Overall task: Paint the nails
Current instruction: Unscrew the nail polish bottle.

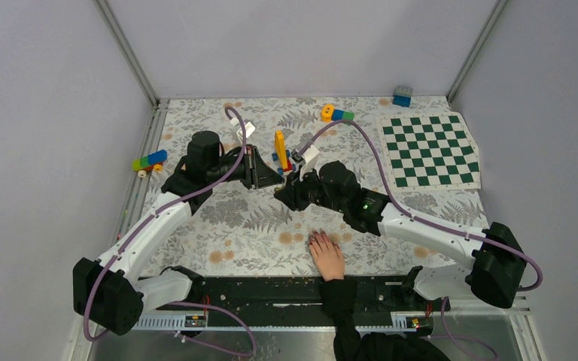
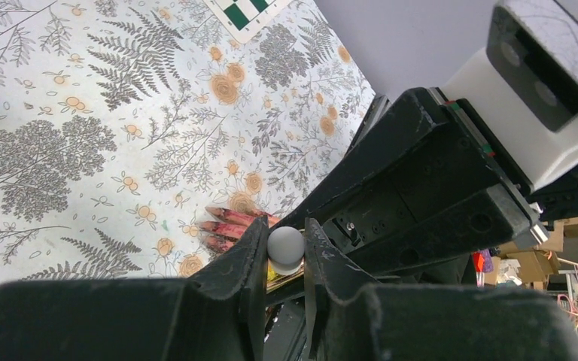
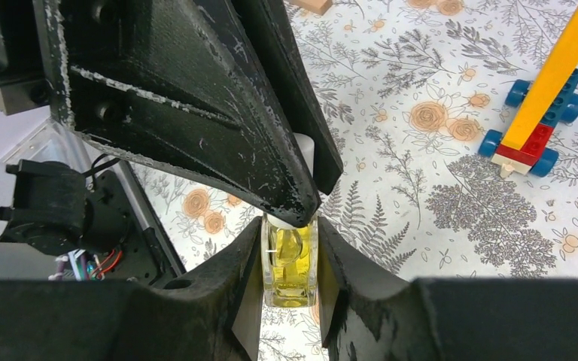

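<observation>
A pale hand (image 1: 327,256) with a black sleeve lies flat near the table's front edge. Its dark red nails (image 2: 222,226) show in the left wrist view, just beyond my fingertips. My right gripper (image 3: 290,226) is shut on a small glass bottle of yellow polish (image 3: 290,271) and holds it upright. My left gripper (image 2: 286,235) is shut on the bottle's round grey-white cap (image 2: 285,244) from the side. In the top view, the left gripper (image 1: 275,180) and the right gripper (image 1: 286,194) meet at mid-table, behind the hand. The bottle is hidden there.
A toy car with an upright yellow brick (image 1: 280,149) stands just behind the grippers, and also shows in the right wrist view (image 3: 534,128). A green chessboard mat (image 1: 430,150) lies at the back right. Loose bricks lie at the left (image 1: 149,161) and the back (image 1: 335,113).
</observation>
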### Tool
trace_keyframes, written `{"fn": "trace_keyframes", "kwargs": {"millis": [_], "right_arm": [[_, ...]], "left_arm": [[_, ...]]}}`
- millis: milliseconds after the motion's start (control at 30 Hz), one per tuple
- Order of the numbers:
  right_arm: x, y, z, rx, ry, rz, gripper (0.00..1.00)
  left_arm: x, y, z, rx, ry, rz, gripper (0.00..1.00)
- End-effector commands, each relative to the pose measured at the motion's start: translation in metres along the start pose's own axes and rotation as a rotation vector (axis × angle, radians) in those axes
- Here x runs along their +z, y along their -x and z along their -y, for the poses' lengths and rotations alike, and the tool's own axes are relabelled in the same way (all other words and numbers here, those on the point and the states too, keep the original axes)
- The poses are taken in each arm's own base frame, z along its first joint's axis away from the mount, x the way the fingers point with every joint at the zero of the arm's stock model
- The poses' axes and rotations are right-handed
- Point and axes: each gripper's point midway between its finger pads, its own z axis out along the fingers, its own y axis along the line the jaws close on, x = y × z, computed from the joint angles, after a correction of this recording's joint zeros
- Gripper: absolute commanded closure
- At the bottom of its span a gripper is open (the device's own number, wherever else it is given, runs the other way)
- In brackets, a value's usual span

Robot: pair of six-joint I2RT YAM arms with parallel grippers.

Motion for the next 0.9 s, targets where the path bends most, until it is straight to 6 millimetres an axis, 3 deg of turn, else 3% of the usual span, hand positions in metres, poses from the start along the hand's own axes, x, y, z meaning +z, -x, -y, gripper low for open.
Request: {"fn": "trace_keyframes", "kwargs": {"millis": [0,267,333,433,500,533,733,867], "right_arm": [[0.003,0.060,0.003,-0.023,-0.098,0.198,1.00],[0.005,0.069,0.003,-0.007,-0.127,0.251,1.00],[0.006,0.068,0.000,0.005,-0.112,0.254,1.00],[0.003,0.069,-0.004,0.015,-0.091,0.262,1.00],[-0.005,0.071,-0.006,0.016,-0.079,0.284,1.00],[-0.010,0.071,-0.006,0.013,-0.078,0.292,1.00],[-0.041,0.064,0.006,-0.016,-0.131,0.291,1.00],[-0.052,0.063,-0.005,-0.045,-0.033,0.279,1.00]], "left_arm": [[0.000,0.005,-0.002,-0.019,0.040,0.007,1.00],[-0.001,0.005,0.004,-0.016,0.017,-0.008,0.98],[-0.003,0.007,0.007,0.004,0.011,0.001,0.76],[-0.010,0.013,0.014,0.052,0.007,0.031,0.30],[-0.019,0.021,0.019,0.097,0.018,0.073,0.10],[-0.024,0.026,0.017,0.117,0.039,0.100,0.05],[-0.058,0.050,0.023,0.269,0.134,0.253,0.01],[-0.068,0.051,0.037,0.380,0.104,0.286,0.01]]}}
